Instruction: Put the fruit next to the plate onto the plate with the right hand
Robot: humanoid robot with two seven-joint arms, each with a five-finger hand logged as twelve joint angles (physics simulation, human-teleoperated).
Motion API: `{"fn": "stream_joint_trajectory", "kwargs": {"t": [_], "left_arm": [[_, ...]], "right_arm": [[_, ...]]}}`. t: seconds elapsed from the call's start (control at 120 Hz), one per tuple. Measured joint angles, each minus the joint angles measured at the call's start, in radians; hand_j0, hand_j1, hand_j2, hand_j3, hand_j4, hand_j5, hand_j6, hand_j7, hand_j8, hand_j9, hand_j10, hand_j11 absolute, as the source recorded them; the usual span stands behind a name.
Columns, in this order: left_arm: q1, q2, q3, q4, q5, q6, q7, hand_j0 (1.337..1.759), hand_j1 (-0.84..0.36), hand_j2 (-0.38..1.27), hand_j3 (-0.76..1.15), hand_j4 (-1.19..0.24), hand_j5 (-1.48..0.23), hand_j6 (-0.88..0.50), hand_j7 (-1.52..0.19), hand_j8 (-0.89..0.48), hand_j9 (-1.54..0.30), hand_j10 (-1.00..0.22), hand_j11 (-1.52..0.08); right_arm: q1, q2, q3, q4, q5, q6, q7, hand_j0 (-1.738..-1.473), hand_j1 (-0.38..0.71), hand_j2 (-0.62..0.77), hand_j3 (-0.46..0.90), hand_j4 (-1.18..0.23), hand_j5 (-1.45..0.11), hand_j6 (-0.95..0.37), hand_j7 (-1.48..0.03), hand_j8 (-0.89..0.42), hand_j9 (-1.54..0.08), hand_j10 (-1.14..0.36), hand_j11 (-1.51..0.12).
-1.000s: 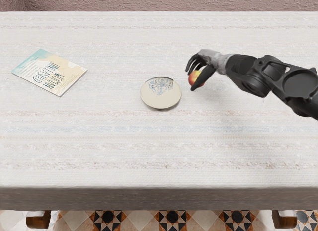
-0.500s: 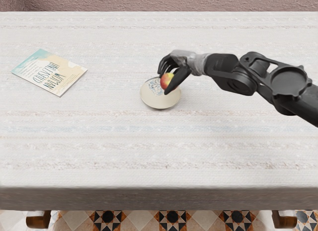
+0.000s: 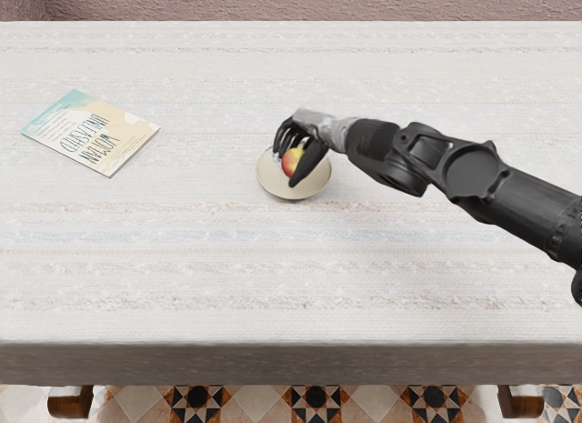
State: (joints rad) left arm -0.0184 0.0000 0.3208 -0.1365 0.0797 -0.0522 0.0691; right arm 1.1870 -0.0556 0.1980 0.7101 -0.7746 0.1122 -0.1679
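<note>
A small red and yellow fruit (image 3: 292,159) is held over the middle of the round cream plate (image 3: 273,180) near the table's centre. My right hand (image 3: 296,146) is curled around the fruit from above, its dark fingers (image 3: 283,135) wrapped over it. The right arm reaches in from the right edge, stretched low across the table. Whether the fruit touches the plate surface I cannot tell. The plate's far half is hidden behind the hand. The left arm does not show.
A thin booklet (image 3: 90,131) with a teal and cream cover lies flat at the left of the table. The table's front edge (image 3: 291,346) runs across the lower part of the view, with patterned floor tiles below.
The right hand has carried the fruit leftward from beside the plate's right rim to over the plate and lowered it. The arm has stretched out further and dropped.
</note>
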Motion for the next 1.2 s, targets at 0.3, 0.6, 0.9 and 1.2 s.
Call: {"fn": "stream_joint_trajectory", "kwargs": {"t": [0.3, 0.6, 0.9, 1.2], "left_arm": [[0.0, 0.0, 0.0, 0.0, 0.0, 0.0, 0.0, 1.658, 0.06, 0.05, 0.0, -0.24, -0.32, -0.24, -0.32, -0.24, -0.32, -0.24, -0.32], [0.0, 0.0, 0.0, 0.0, 0.0, 0.0, 0.0, 1.658, 0.06, 0.05, 0.0, -0.24, -0.32, -0.24, -0.32, -0.24, -0.32, -0.24, -0.32], [0.0, 0.0, 0.0, 0.0, 0.0, 0.0, 0.0, 1.658, 0.06, 0.05, 0.0, -0.24, -0.32, -0.24, -0.32, -0.24, -0.32, -0.24, -0.32], [0.0, 0.0, 0.0, 0.0, 0.0, 0.0, 0.0, 1.658, 0.06, 0.05, 0.0, -0.24, -0.32, -0.24, -0.32, -0.24, -0.32, -0.24, -0.32]], "right_arm": [[-0.001, 0.011, -0.006, -0.01, 0.001, -0.082, 0.001, -1.656, 0.08, 0.0, 0.0, -0.46, -0.61, -0.47, -0.61, -0.4, -0.62, -0.44, -0.61], [-0.001, -0.046, 0.006, 0.063, 0.063, -0.071, -0.003, -1.658, -0.09, -0.03, 0.0, -0.24, -0.32, -0.25, -0.32, -0.23, -0.32, -0.24, -0.32], [-0.01, -0.272, 0.156, 0.206, 0.264, 0.177, 0.002, -1.658, -0.24, -0.01, 0.0, -0.1, -0.13, -0.1, -0.13, -0.1, -0.13, -0.1, -0.13], [-0.065, -0.507, 0.233, 0.209, 0.661, 0.475, -0.009, -1.658, -0.29, -0.01, 0.0, -0.05, -0.07, -0.05, -0.07, -0.05, -0.07, -0.05, -0.07]]}}
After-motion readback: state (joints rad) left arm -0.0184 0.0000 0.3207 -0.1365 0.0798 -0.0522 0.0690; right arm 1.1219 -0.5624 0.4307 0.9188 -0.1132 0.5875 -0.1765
